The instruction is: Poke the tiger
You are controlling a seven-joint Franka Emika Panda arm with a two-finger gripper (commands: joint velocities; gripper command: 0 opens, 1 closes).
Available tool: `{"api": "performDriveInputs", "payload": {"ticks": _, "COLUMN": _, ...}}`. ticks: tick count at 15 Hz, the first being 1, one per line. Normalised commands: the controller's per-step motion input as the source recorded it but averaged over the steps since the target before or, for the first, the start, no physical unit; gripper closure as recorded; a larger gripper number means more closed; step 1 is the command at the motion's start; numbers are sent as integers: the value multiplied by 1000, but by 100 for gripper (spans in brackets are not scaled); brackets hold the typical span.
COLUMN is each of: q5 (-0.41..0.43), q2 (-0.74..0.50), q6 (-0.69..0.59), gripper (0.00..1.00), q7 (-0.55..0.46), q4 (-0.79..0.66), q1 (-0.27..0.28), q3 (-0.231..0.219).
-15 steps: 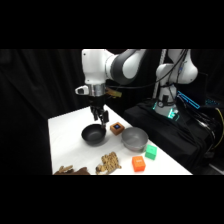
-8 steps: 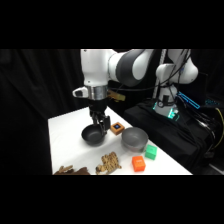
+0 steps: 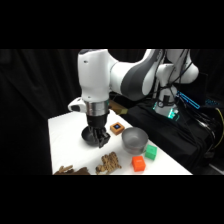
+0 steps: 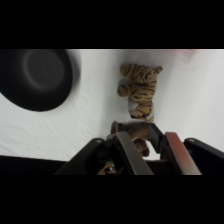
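Wrist view, gripper [image 4: 131,150]: black linkage rises from the bottom edge; can't tell how the tool is set, tip area is dark and cluttered.
Tiger [image 4: 138,89]: striped tan toy lying on the white table [image 4: 90,125] just ahead of the tool tip, body running away from the tool; its near end looks to meet the tip, contact not certain.
Black bowl [image 4: 36,77]: off to the tool's upper left in this view, clear of the tiger, interior bare.
Side view, gripper [image 3: 101,137]: hangs down from the white arm [image 3: 95,75], low over the table [image 3: 65,145], in front of a dark bowl [image 3: 90,135] that it partly hides.
Tiger, side view [image 3: 109,162]: on the table just below and in front of the tool, near the front edge.
Brown figure [image 3: 70,170]: darker, at the front edge, left of the tiger.
Orange cube [image 3: 138,163]: right of the tiger.
Green block [image 3: 151,152]: just past the orange cube.
Grey bowl [image 3: 134,139]: right of the tool.
Small block with blue top [image 3: 117,128]: behind, right of the tool.
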Motion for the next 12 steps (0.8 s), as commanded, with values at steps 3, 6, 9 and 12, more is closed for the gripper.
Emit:
{"api": "performDriveInputs", "payload": {"ticks": 3, "q5": -120, "q2": 140, "q6": 17, "gripper": 94, "q7": 123, "q4": 126, "q1": 82, "q3": -10}}
{"api": "performDriveInputs", "payload": {"ticks": 6, "q5": -69, "q2": 79, "q6": 116, "gripper": 99, "q7": 98, "q4": -14, "q1": 67, "q3": 24}}
{"api": "performDriveInputs", "payload": {"ticks": 9, "q5": -38, "q2": 130, "q6": 237, "gripper": 93, "q7": 86, "q4": -53, "q1": 48, "q3": 36}}
{"api": "performDriveInputs", "payload": {"ticks": 12, "q5": -37, "q2": 156, "q6": 334, "gripper": 93, "q7": 89, "q4": -58, "q1": 50, "q3": 21}}
